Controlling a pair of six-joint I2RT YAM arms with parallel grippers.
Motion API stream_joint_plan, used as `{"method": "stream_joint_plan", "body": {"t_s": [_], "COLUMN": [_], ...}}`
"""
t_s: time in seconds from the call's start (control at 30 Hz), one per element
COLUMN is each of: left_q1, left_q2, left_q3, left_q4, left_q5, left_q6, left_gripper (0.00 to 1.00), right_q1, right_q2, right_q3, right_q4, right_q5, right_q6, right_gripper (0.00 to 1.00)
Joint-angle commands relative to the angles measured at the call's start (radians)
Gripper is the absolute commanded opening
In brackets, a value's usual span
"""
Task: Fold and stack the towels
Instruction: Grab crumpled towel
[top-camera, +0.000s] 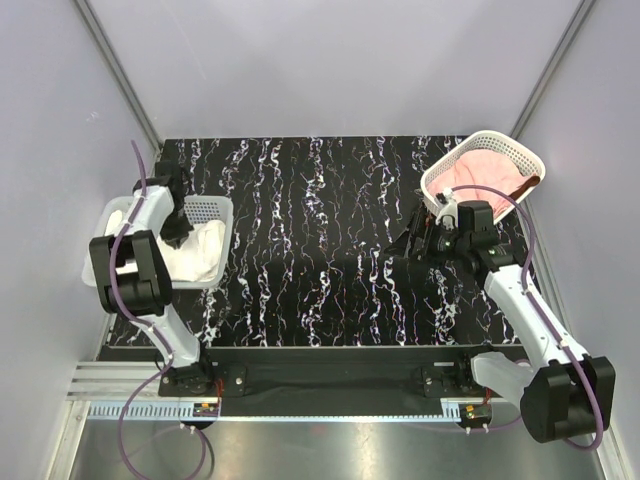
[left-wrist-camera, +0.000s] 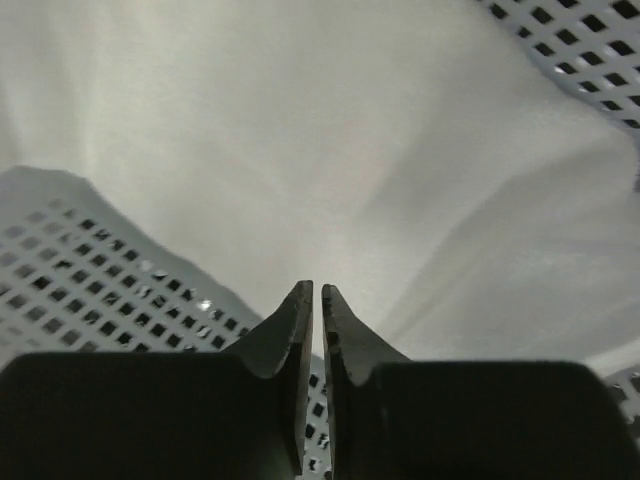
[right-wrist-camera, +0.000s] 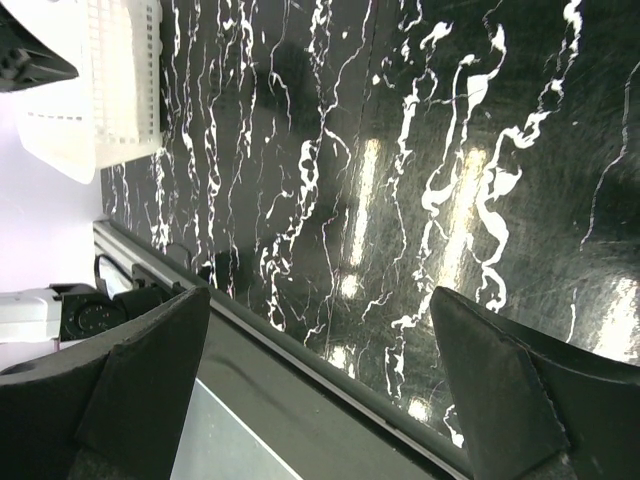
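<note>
A white towel (top-camera: 203, 252) lies in a white mesh basket (top-camera: 212, 208) at the table's left edge. My left gripper (top-camera: 177, 238) hovers over it. In the left wrist view the left gripper (left-wrist-camera: 317, 287) has its jaws almost together with only a thin slit and nothing between them, just above the white towel (left-wrist-camera: 330, 150). A pink towel (top-camera: 478, 176) lies in a tilted white basket (top-camera: 492, 137) at the back right. My right gripper (top-camera: 413, 240) is open and empty over the bare table, left of that basket; the right wrist view shows the same gripper (right-wrist-camera: 320, 300) with jaws wide apart.
The black marbled table (top-camera: 320, 250) lies between the two baskets. The right wrist view shows the table's near edge rail (right-wrist-camera: 300, 350) and the left basket (right-wrist-camera: 110, 90) in the distance. Grey walls close in the sides and back.
</note>
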Motion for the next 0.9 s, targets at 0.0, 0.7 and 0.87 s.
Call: {"method": "stream_joint_plan", "body": {"t_s": [0.0, 0.7, 0.87], "left_q1": [-0.005, -0.104, -0.107], "left_q2": [0.013, 0.027, 0.065], "left_q3": [-0.023, 0.018, -0.011], "left_q4": [0.078, 0.086, 0.103], "left_q5": [0.241, 0.202, 0.265], "left_q6": [-0.031, -0.026, -0.043], "left_gripper": [0.12, 0.29, 0.29], "right_q1": [0.001, 0.003, 0.001], "right_q2": [-0.017, 0.075, 0.153], "right_q3": [0.051, 0.199, 0.314], "right_q4": [-0.007, -0.067, -0.094], "right_q5": [0.026, 0.110, 0.158], "right_q6": [-0.006, 0.014, 0.018], "right_gripper": [1.00, 1.00, 1.00]}}
